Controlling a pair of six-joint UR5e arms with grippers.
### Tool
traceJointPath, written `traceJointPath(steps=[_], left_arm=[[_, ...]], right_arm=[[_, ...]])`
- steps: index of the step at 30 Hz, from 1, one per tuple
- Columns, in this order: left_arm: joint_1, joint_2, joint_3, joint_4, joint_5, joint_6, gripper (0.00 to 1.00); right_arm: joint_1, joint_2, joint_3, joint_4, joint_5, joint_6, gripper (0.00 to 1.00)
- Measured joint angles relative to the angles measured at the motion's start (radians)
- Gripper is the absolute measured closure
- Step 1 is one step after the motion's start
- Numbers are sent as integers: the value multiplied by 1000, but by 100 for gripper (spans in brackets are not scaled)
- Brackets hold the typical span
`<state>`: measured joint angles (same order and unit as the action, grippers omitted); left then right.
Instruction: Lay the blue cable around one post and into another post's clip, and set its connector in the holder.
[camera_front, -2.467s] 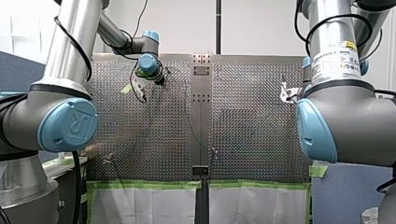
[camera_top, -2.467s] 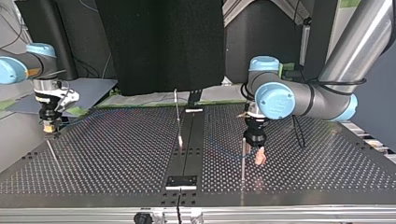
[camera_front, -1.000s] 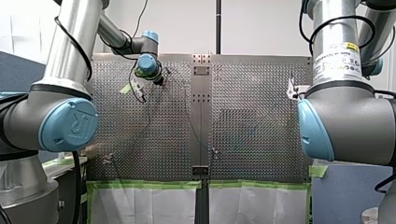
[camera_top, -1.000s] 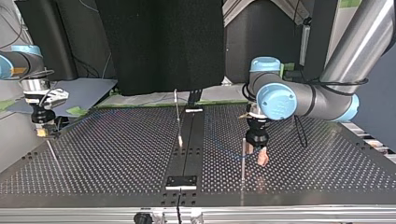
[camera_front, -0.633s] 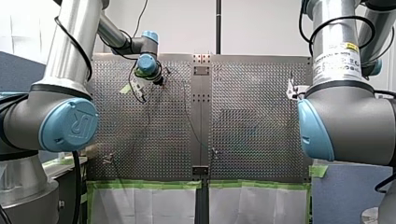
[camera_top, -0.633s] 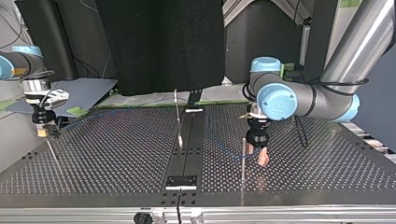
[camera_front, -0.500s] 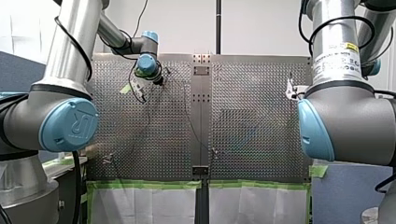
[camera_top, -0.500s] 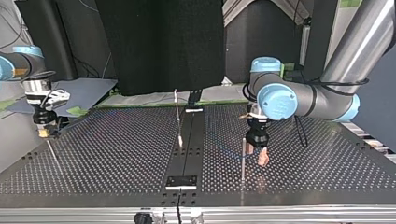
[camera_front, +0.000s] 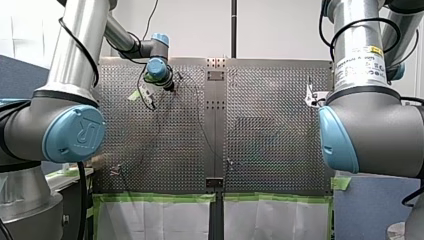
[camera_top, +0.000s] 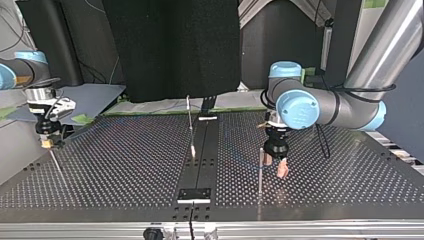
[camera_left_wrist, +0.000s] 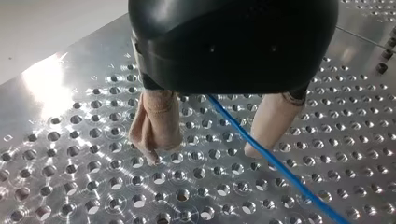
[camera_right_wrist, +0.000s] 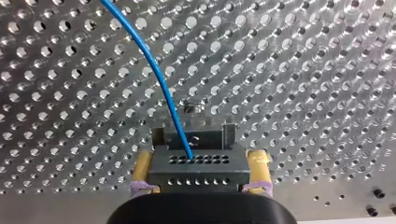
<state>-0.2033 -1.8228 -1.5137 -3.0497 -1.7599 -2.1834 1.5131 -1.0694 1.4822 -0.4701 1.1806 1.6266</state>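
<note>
Front view: the counter (camera_front: 270, 130) is a bright metal sheet punched with even rows of small round holes, with green tape (camera_front: 155, 197) along its near edge. My left pincer (camera_front: 148, 95) hangs over the far part at the view's left. My right pincer (camera_front: 311, 97) peeks out beside my right arm's grey shell. From here I cannot tell how either one stands. The blue cable (camera_front: 202, 127) reads only as a thin dark line across the holes.

Top view: my left pincer points down, its beige fingers (camera_top: 283, 170) just beside a thin upright metal post (camera_top: 259, 172). The cable is a faint blue thread on the counter near that post. My right pincer sits low over the counter at the view's left.

Left wrist view: this one gives me the detail. Under a rounded black body, two fingers wrapped in wrinkled beige material are spread apart with their tips down by the counter. The smooth cable runs between them, close against one finger, and nothing pinches it.

Right wrist view: only here do I see the connector (camera_right_wrist: 196, 165), a dark grey box with two rows of small holes. My right pincer's yellow pads (camera_right_wrist: 258, 168) press on its two sides. The cable leaves its upper row and curves away over the counter.
</note>
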Motion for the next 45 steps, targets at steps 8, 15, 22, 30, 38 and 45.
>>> traceJointPath(steps=[8, 15, 22, 30, 38, 45], left_arm=[[1, 0, 0, 0, 1, -2, 0], [2, 0, 0, 0, 1, -2, 0], [4, 0, 0, 1, 1, -2, 0], [6, 0, 0, 1, 1, -2, 0], [8, 0, 0, 1, 1, -3, 0], [9, 0, 0, 1, 4, -2, 0]], right_arm=[[6, 4, -4, 2, 5, -3, 78], [17, 7, -5, 2, 20, -5, 78], [21, 11, -8, 2, 26, -4, 78], [23, 16, -17, 7, 27, -5, 78], [25, 19, -25, 5, 27, -5, 78], [27, 19, -30, 14, 29, -3, 78]])
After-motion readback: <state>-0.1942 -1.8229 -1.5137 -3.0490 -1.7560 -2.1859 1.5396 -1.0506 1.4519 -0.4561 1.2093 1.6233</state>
